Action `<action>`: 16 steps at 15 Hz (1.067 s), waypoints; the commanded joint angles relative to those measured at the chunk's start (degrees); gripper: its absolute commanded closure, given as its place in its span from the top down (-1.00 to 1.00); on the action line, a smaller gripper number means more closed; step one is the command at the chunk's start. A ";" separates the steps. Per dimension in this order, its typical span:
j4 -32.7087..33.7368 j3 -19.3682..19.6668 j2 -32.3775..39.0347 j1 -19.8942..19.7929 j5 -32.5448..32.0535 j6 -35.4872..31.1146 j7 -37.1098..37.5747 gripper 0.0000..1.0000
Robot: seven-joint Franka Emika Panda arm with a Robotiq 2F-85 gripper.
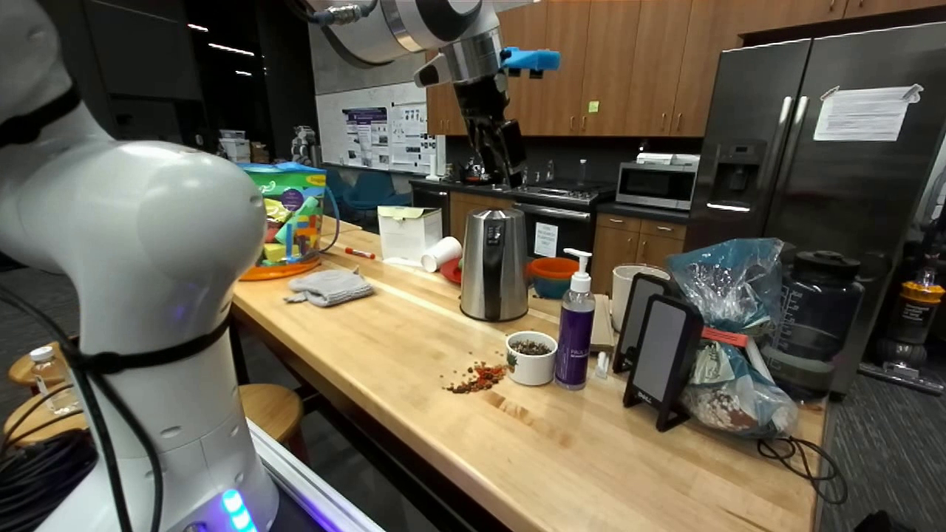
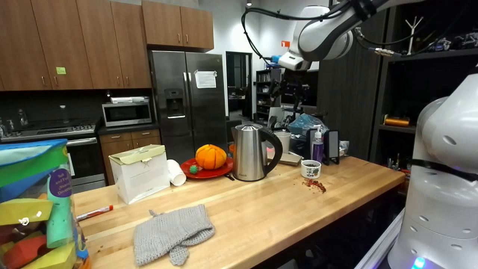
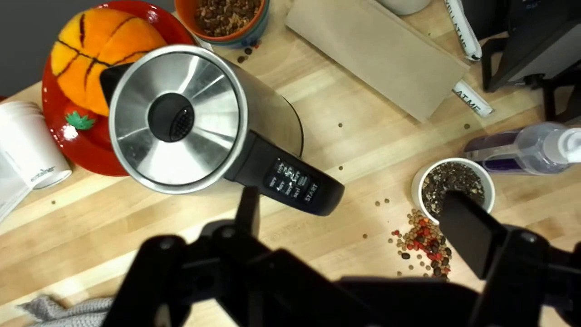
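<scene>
Nearest the wrist camera, the gripper (image 3: pixel 358 222) spreads its fingers wide along the lower frame. Upper left stands a lidded steel kettle (image 3: pixel 209 129), contents hidden. Top, left of centre, an orange bowl (image 3: pixel 184 12) holds brown bits (image 3: pixel 222 18); at right, a white cup (image 3: pixel 489 190) holds dark grains (image 3: pixel 447 179). In both exterior views the arm (image 2: pixel 317 45) angles the gripper downward, higher than the kettle.
</scene>
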State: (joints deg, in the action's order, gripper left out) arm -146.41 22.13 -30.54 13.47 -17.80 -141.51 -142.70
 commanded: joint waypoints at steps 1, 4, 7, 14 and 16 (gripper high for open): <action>-0.07 -3.91 0.96 -4.08 3.07 -0.47 -2.18 1.00; -0.07 -4.23 1.55 -4.25 3.00 -0.68 -2.11 1.00; -0.93 -6.75 2.02 -6.48 0.75 -0.97 -4.66 1.00; -3.55 1.71 0.45 2.64 -9.49 -1.65 -6.70 1.00; -6.08 6.73 -1.31 10.43 -12.77 -2.24 -6.49 1.00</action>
State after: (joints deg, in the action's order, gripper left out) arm -149.57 20.37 -28.79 12.63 -26.13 -143.31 -149.19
